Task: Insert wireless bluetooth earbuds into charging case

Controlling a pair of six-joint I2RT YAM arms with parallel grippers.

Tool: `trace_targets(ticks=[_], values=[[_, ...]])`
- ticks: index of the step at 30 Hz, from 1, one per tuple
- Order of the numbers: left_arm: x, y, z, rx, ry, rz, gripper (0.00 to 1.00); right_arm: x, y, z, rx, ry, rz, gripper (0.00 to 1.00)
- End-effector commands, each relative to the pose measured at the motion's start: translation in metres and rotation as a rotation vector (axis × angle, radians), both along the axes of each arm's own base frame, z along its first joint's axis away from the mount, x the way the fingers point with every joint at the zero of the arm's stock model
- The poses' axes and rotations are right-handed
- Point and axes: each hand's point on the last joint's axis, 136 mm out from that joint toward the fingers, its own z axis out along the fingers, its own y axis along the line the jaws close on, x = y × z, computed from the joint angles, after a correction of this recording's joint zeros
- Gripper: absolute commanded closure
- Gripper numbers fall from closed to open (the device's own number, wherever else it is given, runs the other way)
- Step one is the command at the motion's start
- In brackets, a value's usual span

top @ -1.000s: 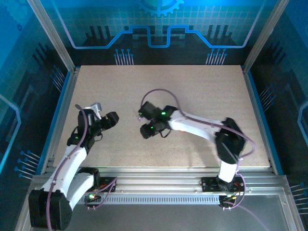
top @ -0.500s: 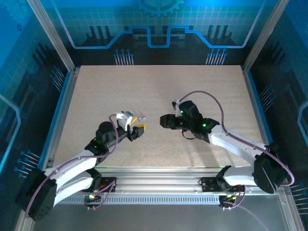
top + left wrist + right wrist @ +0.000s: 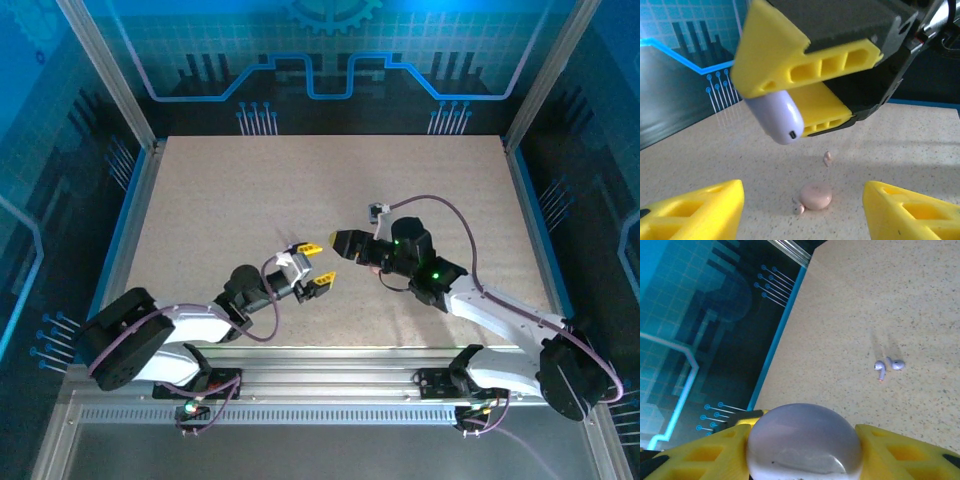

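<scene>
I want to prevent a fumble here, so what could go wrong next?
The right hand pinches the smooth lavender case in the air, so it may slip. The open left hand faces it closely; they could collide. The two earbuds lie loose and could scatter.

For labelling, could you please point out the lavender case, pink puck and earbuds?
lavender case (image 3: 805, 440), right wrist view, domed middle.
pink puck (image 3: 816, 195), left wrist view, top face.
earbuds (image 3: 897, 364), right wrist view, one bud's head.

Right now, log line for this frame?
left hand open, empty | right hand shut on lavender case | earbuds loose on table | not inserted
</scene>
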Motion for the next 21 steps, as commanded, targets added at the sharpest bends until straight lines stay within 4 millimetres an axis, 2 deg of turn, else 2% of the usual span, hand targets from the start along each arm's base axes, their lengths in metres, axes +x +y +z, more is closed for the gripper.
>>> trace_targets(ticks=[1,5,12,21], values=[[0.000,-0.005,0.036,-0.097,-0.117,0.018,0.35,-0.005,0.004,0.017,0.057,-0.046,0.014,0.47],[0.004,-0.008,0.042,-0.123,-0.108,0.062,0.36,-0.010,0.005,0.016,0.057,-0.047,0.019,0.47],[0.011,-0.001,0.057,-0.203,-0.069,0.118,0.36,-0.015,0.006,0.014,0.065,-0.054,0.017,0.46],[0.012,-0.002,0.060,-0.222,-0.054,0.120,0.42,-0.019,0.009,0.017,0.075,-0.062,0.027,0.46]])
